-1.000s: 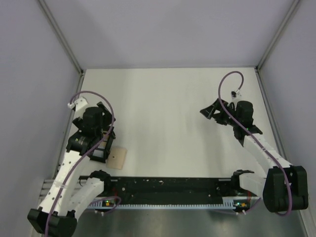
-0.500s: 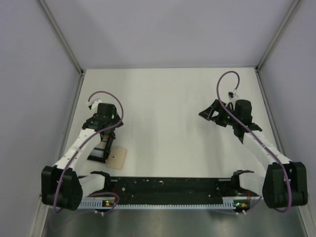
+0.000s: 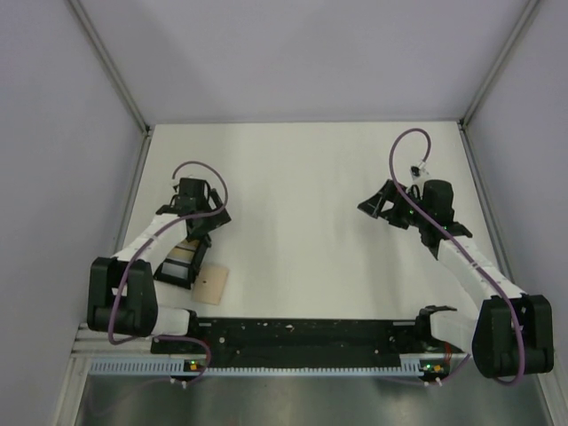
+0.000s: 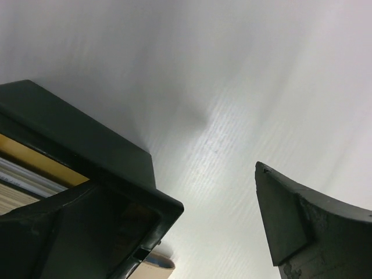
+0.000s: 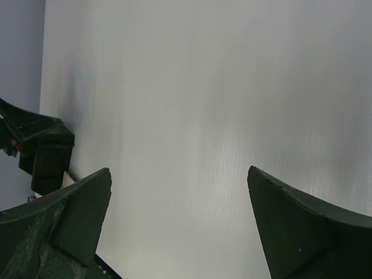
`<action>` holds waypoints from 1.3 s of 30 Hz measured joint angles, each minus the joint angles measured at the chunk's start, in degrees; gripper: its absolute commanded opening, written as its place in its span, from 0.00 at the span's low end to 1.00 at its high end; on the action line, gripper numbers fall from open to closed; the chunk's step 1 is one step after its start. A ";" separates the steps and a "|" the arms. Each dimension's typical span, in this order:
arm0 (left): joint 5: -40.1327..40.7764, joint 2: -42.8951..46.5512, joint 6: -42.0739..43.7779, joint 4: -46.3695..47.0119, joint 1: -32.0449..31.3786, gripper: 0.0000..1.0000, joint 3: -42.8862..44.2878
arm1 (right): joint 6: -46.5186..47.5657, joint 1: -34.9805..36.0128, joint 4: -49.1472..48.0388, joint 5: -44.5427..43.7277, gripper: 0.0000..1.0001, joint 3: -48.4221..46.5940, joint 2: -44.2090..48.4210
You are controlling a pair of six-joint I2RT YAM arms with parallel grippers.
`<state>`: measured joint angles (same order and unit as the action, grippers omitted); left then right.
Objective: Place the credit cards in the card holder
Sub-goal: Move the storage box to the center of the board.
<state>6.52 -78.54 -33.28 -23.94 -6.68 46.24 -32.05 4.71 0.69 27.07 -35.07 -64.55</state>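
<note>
Your left gripper (image 3: pixel 202 222) hangs wide open over the far end of the black tray (image 3: pixel 175 266), holding nothing. The credit cards (image 4: pixel 40 163) seem to sit in that tray: yellow and pale edges show, too blurred to count. The card holder (image 3: pixel 211 283) lies flat on the table (image 3: pixel 302 177) just beside the tray. Your right gripper (image 3: pixel 374 202) is spread wide, well apart.

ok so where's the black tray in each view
top external: lower left, black tray just left of the tan card holder.
left wrist: fills the lower left, cards showing inside.
right wrist: cannot tell; only a dark shape at the far left edge.
shared landmark: the card holder, a tan sliver by the tray's corner in the left wrist.
</note>
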 measured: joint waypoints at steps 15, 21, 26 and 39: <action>-8.70 -11.89 -6.64 6.67 -14.32 0.92 10.45 | 1.03 0.00 3.98 -3.02 0.99 0.00 0.00; -8.37 -18.71 -12.48 8.83 -23.21 0.92 17.94 | 1.20 -0.02 9.14 -8.66 0.99 -1.01 1.16; -8.39 -24.26 -18.08 11.21 -29.16 0.92 23.19 | 2.08 -0.02 13.77 -16.02 0.99 -2.97 4.59; -9.51 -38.27 -28.22 14.27 -38.95 0.95 41.64 | 1.49 -0.66 21.66 -28.55 0.99 -3.65 11.63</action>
<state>-2.98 -116.81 -61.49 -9.67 -45.63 87.88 -30.57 4.05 22.35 -1.48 -38.72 -52.93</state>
